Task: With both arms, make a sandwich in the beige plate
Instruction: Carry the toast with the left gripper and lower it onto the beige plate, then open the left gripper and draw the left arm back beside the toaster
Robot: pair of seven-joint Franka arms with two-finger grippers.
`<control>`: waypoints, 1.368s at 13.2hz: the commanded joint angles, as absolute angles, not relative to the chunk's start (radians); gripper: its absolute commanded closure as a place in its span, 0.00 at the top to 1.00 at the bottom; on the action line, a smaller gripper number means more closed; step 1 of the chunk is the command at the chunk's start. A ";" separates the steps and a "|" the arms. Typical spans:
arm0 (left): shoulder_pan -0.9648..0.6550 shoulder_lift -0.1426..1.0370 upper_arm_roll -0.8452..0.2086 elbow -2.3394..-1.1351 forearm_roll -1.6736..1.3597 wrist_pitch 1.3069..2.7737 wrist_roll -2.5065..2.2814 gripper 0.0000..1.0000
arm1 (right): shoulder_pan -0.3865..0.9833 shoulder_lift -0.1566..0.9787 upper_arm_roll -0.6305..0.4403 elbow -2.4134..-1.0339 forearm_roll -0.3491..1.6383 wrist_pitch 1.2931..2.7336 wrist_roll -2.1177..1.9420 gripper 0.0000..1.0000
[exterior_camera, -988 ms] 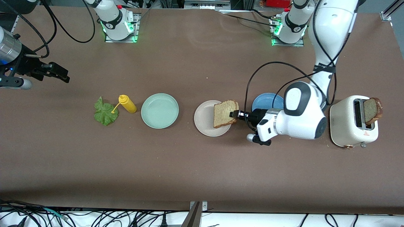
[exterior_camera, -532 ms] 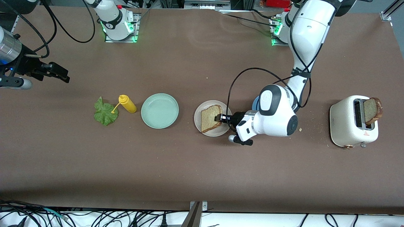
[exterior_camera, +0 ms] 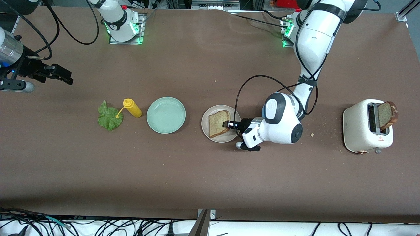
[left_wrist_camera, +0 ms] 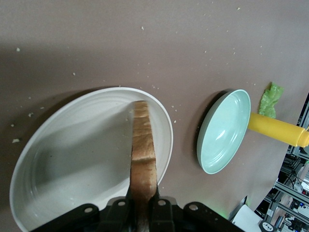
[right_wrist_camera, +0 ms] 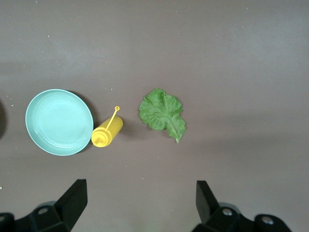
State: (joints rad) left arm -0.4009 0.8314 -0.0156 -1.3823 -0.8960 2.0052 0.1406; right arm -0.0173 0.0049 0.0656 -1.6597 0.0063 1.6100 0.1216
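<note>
Where plates sit, three (exterior_camera: pixel 166 115).

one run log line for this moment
left gripper: shut on bread slice over beige plate | right gripper: open, waiting | lettuce: on table

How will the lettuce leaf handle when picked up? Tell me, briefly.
The lettuce leaf lies flat and thin on the table, so it is probably light and floppy. Its ruffled edges look easy to tear or crush. Pinched at one edge, it would likely droop.
</note>
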 commanded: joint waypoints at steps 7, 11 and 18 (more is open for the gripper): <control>-0.350 0.819 0.012 -1.388 -0.819 1.982 0.167 1.00 | -0.029 0.009 0.077 -1.641 0.002 1.589 0.127 1.00; -0.257 0.749 0.021 -1.388 -0.769 1.962 0.163 1.00 | -0.029 0.008 0.077 -1.643 0.002 1.589 0.129 1.00; -0.017 0.638 0.035 -1.382 -0.375 1.960 0.064 1.00 | -0.029 0.008 0.077 -1.643 0.000 1.589 0.129 1.00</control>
